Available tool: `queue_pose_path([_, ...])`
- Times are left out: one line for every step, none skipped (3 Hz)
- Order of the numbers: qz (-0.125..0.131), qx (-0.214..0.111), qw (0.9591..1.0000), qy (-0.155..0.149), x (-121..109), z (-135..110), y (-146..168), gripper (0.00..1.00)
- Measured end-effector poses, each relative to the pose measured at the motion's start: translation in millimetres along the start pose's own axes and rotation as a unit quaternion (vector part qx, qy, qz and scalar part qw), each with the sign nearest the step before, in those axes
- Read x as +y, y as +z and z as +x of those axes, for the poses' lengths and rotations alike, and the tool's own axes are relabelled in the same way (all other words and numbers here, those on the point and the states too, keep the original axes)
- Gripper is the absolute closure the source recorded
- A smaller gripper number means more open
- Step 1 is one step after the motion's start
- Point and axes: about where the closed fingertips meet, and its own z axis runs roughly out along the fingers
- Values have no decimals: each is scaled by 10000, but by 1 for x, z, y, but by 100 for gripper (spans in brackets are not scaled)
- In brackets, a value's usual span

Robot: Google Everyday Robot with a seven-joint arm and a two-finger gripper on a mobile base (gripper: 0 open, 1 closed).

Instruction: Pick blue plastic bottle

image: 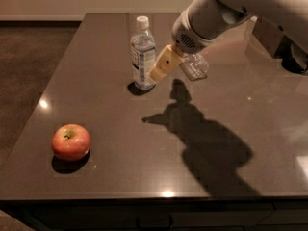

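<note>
One blue plastic bottle (143, 52) stood upright far on the bench (106, 177); the hand (158, 72) hovered just right of it, grip open. Seemingly approaching; next, straddle the body and clench.

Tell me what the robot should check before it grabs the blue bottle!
1. Blue plastic bottle stands upright on the table, white cap on: ok.
2. Tool is lined up right beside the bottle, at label height: ok.
3. Tool is touching the bottle: cannot tell, they overlap in this view.
4. Bottle is gripped and ready to lift: not ok, nothing shows a hold yet.
5. Small clear bottle lies close behind the arm and might get bumped: not ok.
6. Apple sits far off near the front edge, out of the way: ok.
</note>
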Motion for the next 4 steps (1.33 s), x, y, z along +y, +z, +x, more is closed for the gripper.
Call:
queue_pose_path([-104,-208,9993,299,0,-22,24,0])
queue_pose_path([-172,-331,9985,410,4,-38,36,0])
queue_pose_path([-261,-364,9976,526,7,-53,44,23])
queue_pose_path([-318,-372,9971,586,9,-59,48,44])
